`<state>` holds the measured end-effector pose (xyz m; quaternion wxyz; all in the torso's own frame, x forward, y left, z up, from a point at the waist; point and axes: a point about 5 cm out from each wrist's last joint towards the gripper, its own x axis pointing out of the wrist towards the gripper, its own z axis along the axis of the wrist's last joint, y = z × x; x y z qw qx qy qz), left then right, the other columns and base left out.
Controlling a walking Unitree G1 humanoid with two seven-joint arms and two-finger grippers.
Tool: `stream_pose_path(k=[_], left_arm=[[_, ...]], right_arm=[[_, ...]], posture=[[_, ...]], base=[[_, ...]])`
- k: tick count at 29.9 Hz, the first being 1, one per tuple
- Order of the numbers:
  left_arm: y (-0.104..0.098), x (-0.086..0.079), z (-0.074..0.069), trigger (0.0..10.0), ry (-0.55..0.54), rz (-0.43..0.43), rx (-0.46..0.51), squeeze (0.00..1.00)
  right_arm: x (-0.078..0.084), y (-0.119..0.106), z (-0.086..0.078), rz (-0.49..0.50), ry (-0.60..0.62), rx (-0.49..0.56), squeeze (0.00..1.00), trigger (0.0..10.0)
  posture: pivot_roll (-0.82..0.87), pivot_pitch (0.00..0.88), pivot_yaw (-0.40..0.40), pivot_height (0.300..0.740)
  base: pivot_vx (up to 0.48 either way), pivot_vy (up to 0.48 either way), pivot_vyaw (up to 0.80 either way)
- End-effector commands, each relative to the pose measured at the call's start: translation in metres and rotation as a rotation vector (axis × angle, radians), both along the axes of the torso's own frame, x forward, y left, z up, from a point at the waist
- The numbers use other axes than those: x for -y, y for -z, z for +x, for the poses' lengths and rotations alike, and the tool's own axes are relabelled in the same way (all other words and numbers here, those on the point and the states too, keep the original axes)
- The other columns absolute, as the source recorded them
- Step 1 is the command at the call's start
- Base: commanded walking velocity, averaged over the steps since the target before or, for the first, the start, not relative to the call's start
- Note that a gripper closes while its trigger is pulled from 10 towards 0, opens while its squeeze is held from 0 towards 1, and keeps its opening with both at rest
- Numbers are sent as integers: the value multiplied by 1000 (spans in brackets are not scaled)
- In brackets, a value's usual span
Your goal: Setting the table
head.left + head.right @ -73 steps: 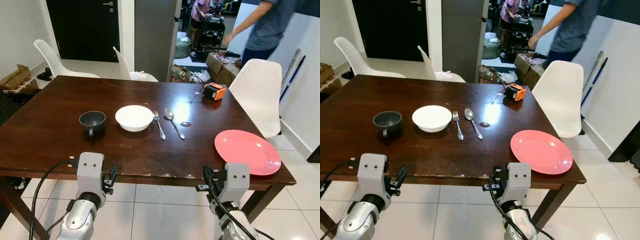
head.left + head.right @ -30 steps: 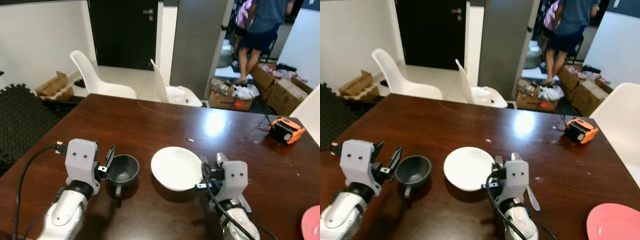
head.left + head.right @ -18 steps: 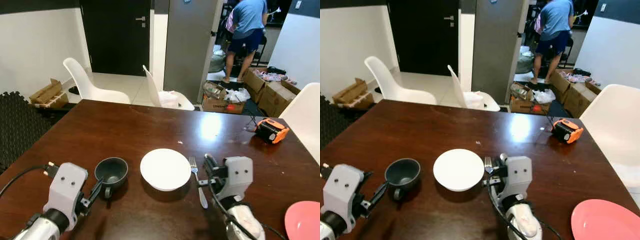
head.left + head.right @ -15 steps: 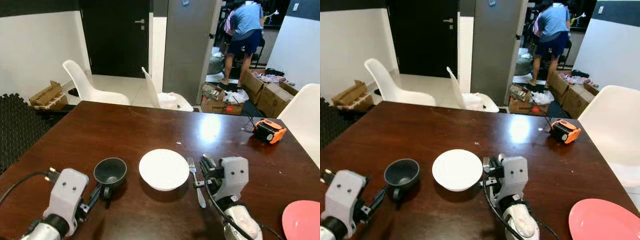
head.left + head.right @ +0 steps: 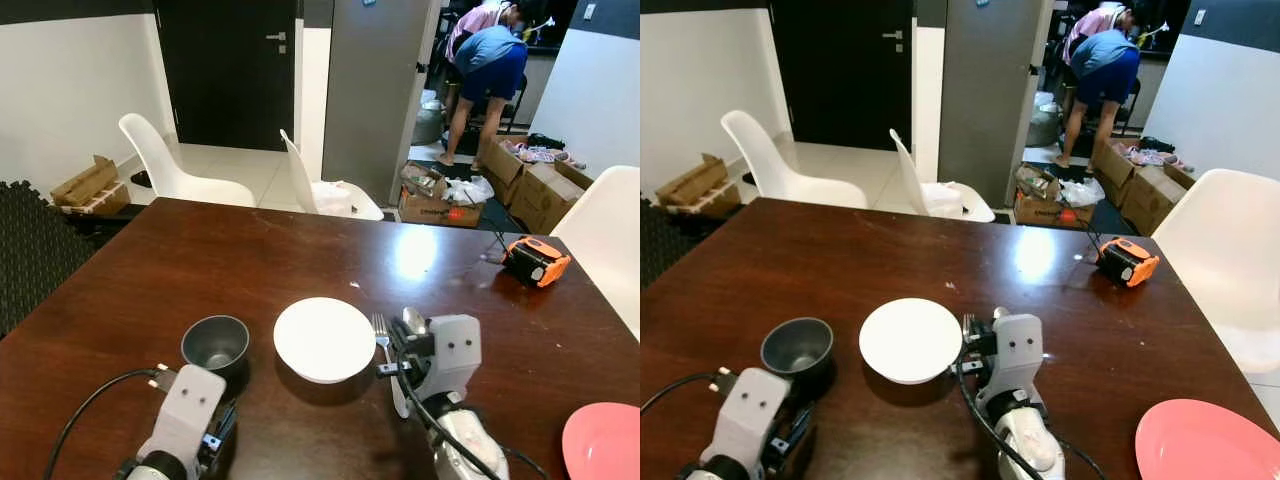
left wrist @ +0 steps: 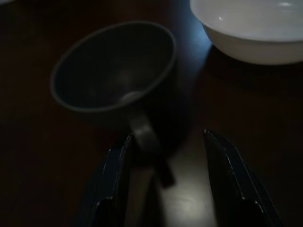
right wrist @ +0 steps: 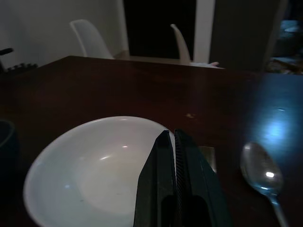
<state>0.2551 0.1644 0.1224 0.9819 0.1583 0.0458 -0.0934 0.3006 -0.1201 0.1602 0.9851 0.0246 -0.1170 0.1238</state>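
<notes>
A dark grey cup [image 5: 215, 343] stands on the brown table [image 5: 130, 270], with a white bowl [image 5: 324, 338] to its right. Right of the bowl lie a fork [image 5: 380, 325] and a spoon [image 7: 262, 170]. A pink plate [image 5: 600, 440] sits at the table's near right corner. In the left wrist view my left gripper [image 6: 168, 135] is open just short of the cup [image 6: 113, 71], whose handle [image 6: 147, 146] points back between the fingers. My right gripper [image 7: 174, 136] is shut on nothing, hovering by the bowl's [image 7: 94, 170] right rim, over the fork [image 7: 208, 156].
An orange tape measure [image 5: 535, 260] lies at the table's far right. White chairs [image 5: 170, 165] stand at the far side and on the right [image 5: 610, 230]. A person [image 5: 485, 60] bends over boxes beyond the doorway. Black mats [image 5: 30, 240] cover the floor on the left.
My left arm has dropped back toward me, its gripper now low behind the cup's handle. The right gripper holds by the fork. The view shifted slightly; the person bent down.
</notes>
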Motion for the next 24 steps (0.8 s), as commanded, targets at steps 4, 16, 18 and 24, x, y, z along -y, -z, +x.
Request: stream_pose_path(k=[4,16,18,24], left_arm=[[3,-2,13,10000,-70,11,22,0],[2,-12,23,10000,-126,28,39,0],[3,-11,23,8431,-128,24,38,0],[10,-4,27,1333,-147,7,26,0]], right_arm=[[-4,4,1,17,-8,-11,0,10000],[-2,7,-1,20,0,-17,0,10000],[-2,6,-1,21,-1,-17,0,10000],[-4,6,-1,22,-5,-16,0,10000]], posture=[[65,113,47,740],[58,119,51,740],[58,119,50,740],[52,121,45,740]], base=[[0,0,0],[0,0,0],[0,0,0],[0,0,0]])
